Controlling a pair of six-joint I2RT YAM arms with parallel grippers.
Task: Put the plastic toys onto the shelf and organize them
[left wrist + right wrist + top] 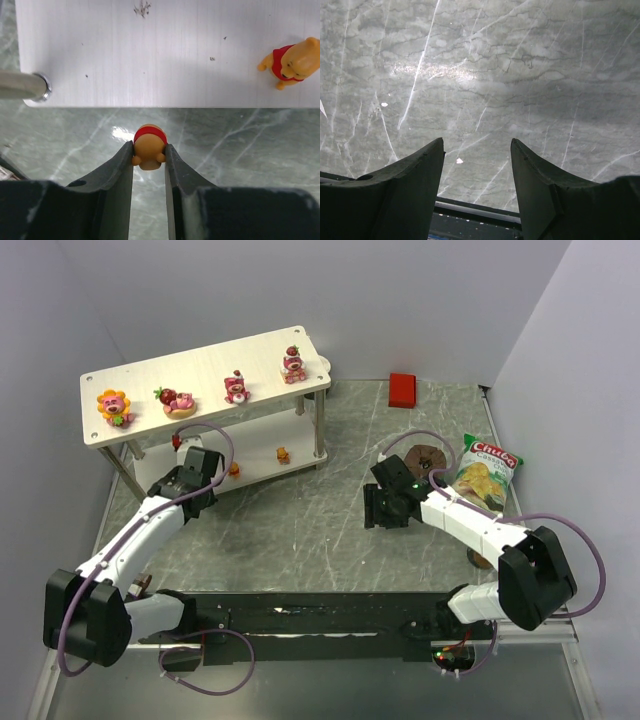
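The shelf [200, 375] stands at the back left. On its top board are the flower-faced toy [114, 407] and three strawberry bears [178, 400], [236, 387], [293, 365]. Two small orange bears [284, 454], [234, 469] stand on the lower board. My left gripper [187, 450] is at the lower board's front edge. In the left wrist view it [149, 150] is shut on a third small orange bear [149, 145], just short of the board [160, 50]. Another bear [292, 62] stands at the right. My right gripper [385, 508] [477, 150] is open and empty above the table.
A red block [402, 389] lies at the back. A brown round thing and a green chip bag [484, 472] lie beside the right arm. A metal shelf leg [25, 85] is at the board's left corner. The walls are close on the left and right.
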